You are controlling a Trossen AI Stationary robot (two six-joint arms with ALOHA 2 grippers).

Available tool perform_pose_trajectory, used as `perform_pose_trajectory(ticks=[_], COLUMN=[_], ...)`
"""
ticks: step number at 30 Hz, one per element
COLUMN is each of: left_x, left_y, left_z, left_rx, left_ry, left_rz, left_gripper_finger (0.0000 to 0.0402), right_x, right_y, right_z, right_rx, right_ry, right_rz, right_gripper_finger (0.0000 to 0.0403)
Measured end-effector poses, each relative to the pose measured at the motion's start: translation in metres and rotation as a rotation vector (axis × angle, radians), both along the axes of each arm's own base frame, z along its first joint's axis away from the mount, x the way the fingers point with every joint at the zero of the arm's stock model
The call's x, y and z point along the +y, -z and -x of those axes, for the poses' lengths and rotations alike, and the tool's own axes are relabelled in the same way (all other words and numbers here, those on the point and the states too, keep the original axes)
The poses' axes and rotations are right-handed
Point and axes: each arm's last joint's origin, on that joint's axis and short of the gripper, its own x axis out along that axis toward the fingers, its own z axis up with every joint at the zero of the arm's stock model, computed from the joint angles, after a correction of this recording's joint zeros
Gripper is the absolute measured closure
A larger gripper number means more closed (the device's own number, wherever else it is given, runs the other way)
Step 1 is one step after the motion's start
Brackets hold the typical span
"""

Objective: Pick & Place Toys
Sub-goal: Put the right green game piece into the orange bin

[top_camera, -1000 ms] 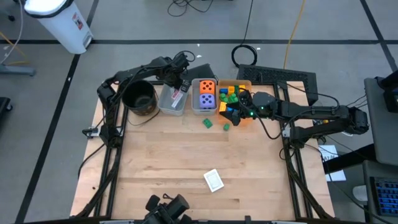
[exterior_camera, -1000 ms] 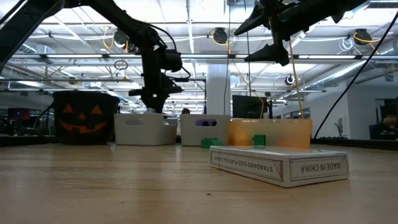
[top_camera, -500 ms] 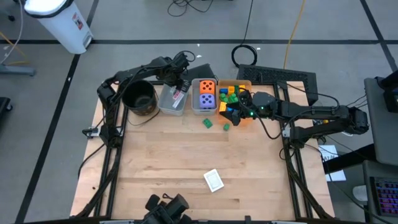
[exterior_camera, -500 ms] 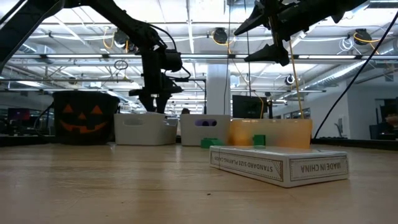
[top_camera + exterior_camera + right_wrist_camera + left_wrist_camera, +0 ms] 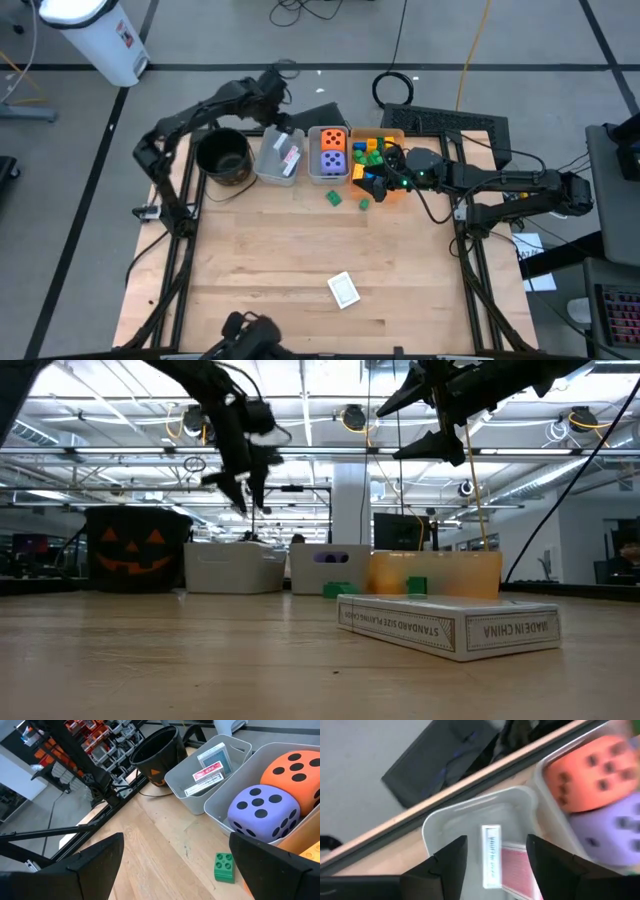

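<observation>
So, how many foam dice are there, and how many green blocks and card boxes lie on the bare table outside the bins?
Foam dice: 2 (orange foam die, purple foam die)
Green blocks on the bare table: 2 (green block, second green block)
Card boxes on the bare table: 1 (card box)
Total: 5

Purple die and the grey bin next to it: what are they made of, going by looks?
Purple die: probably foam, with a matte, slightly grainy surface, rounded corners and flat printed black pips. Grey bin: looks like moulded plastic, smooth and semi-matte, with thin walls and a rolled rim with rounded corners. Neither can be confirmed by sight alone.
</observation>
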Motion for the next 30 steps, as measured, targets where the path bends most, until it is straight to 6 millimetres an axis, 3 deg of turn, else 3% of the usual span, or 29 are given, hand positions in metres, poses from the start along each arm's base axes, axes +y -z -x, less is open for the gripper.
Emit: perform_pose_trajectory(ticks=[7,13,24,30], left_x=[-0.030,-0.075,-0.173,-0.208], left_y=[-0.068,-0.111,-0.119,-0.127], left_z=[0.022,0.019,-0.023,-0.036], left_rx=[-0.278,-0.498,-0.572,-0.653], left_ry=[0.149,0.404,0.836,0.938], left_rz=[-0.079,-0.146,-0.100,-0.137], left_gripper_finger=[0.0212,0.0226,0.0238,0.0237], right_x=[0.000,0.000,0.003,0.018], right_y=[0.000,0.000,0.000,-0.001], right_z=[0.000,0.000,-0.001,-0.004], right_rx=[-0.002,-0.004,-0.030,-0.045], right_ry=[0.002,0.005,0.030,-0.010], right_rz=[-0.006,-0.014,-0.115,-0.166], right_gripper_finger=[0.0046,0.0046,0.0046,0.0046])
